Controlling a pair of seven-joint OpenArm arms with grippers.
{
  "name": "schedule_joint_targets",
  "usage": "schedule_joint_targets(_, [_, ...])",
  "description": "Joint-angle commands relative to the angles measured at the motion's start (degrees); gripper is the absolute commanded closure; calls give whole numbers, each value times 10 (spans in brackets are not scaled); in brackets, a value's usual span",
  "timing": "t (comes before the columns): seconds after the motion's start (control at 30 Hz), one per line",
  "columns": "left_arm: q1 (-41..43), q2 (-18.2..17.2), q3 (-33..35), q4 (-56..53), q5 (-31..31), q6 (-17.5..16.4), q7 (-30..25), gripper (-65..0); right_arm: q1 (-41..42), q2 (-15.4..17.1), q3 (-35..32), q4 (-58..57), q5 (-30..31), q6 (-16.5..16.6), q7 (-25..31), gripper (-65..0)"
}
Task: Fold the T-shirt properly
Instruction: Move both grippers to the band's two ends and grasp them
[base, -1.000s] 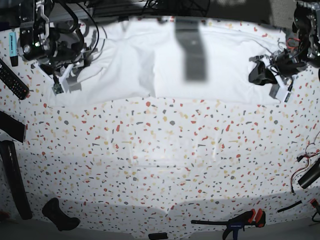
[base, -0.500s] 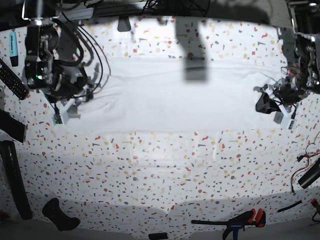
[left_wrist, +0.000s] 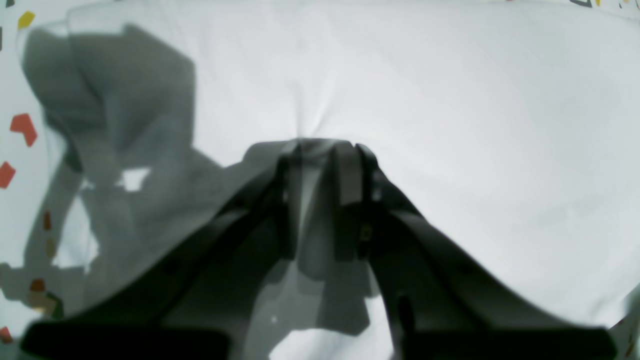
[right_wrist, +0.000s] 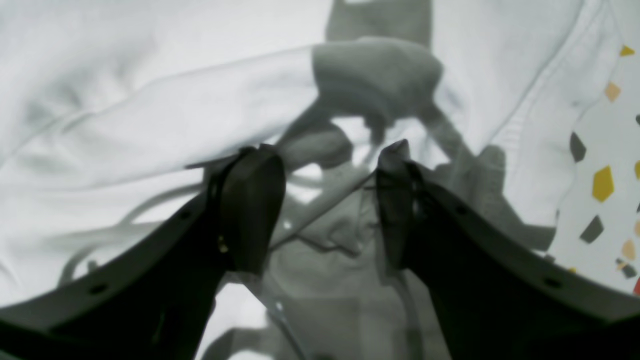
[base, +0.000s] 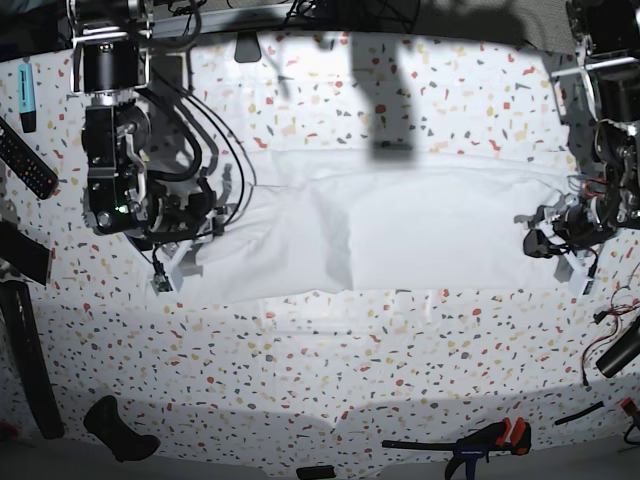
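White T-shirt (base: 400, 230) between pincers, left pincer (left_wrist: 320, 150) pinching its cloth, right pincer (right_wrist: 330, 160) holding it bunched

No words, numbers, labels or signs are showing clearly enough to read in any of the pictures. The plain white soft cotton T-shirt (base: 400, 235) is showing no print or tag. The white speckled surface (base: 320, 360) is only showing little red, yellow and grey flecks, not letters. The long black remote with small buttons (base: 25, 160) at the edge is too small and blurry to read. The light blue marker-like stick (base: 26, 95) near it is too blurry to read as well.
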Motion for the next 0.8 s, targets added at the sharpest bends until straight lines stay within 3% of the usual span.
schedule_joint_targets(0.0, [-3, -14, 0, 1, 19, 13, 18, -117, 2, 8, 2, 2, -24, 5, -13, -332])
schedule_joint_targets(0.2, [-3, -37, 0, 1, 15, 13, 19, -117, -1, 25, 2, 2, -64, -19, -36, -332])
schedule_joint_targets(0.43, [-3, -53, 0, 1, 10, 13, 30, -117, -24, 47, 2, 2, -90, -21, -43, -332])
schedule_joint_targets(0.77, [-5, -72, 0, 66, -138, 13, 80, -117, -25, 48, 2, 2, -87, -23, -40, -332])
